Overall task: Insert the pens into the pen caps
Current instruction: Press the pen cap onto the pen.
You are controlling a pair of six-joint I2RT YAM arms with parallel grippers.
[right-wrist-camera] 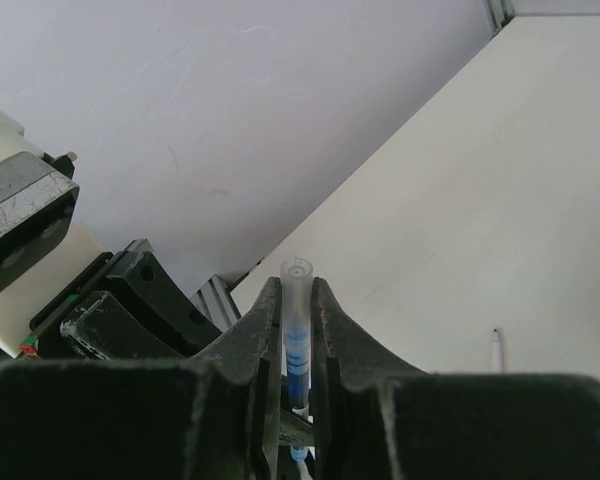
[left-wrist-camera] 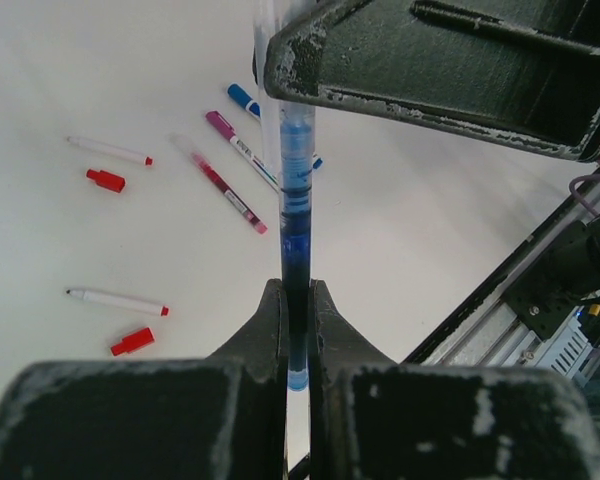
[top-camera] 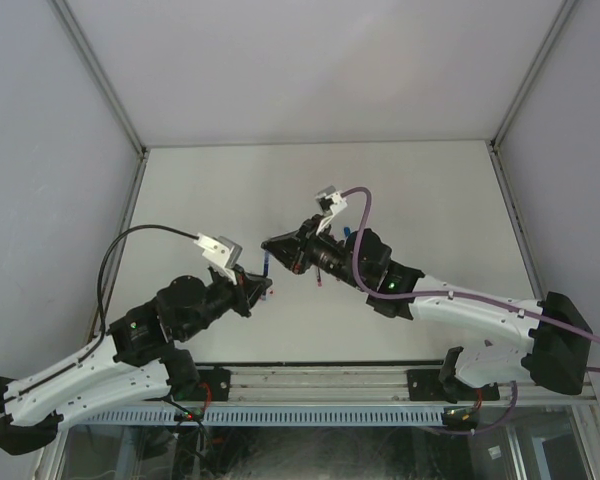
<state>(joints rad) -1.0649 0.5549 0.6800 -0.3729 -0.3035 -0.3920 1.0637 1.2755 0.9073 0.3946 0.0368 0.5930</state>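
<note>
A blue pen (left-wrist-camera: 296, 170) with a see-through cap hangs in the air between both grippers. My left gripper (left-wrist-camera: 296, 290) is shut on its dark blue barrel. My right gripper (right-wrist-camera: 297, 285) is shut on the clear cap (right-wrist-camera: 296, 300), whose round end sticks out past the fingertips. From above, the blue pen (top-camera: 267, 262) bridges the left gripper (top-camera: 259, 284) and the right gripper (top-camera: 274, 244) over the table's middle. On the table lie two uncapped red pens (left-wrist-camera: 108, 150) (left-wrist-camera: 118, 300), two loose red caps (left-wrist-camera: 106, 180) (left-wrist-camera: 132, 341) and a magenta pen (left-wrist-camera: 230, 190).
A magenta-capped pen (left-wrist-camera: 238, 148) and a blue-capped pen (left-wrist-camera: 244, 100) lie side by side beyond the held pen. The metal rail (top-camera: 310, 380) runs along the near table edge. Grey walls enclose the white table (top-camera: 430, 200) on three sides.
</note>
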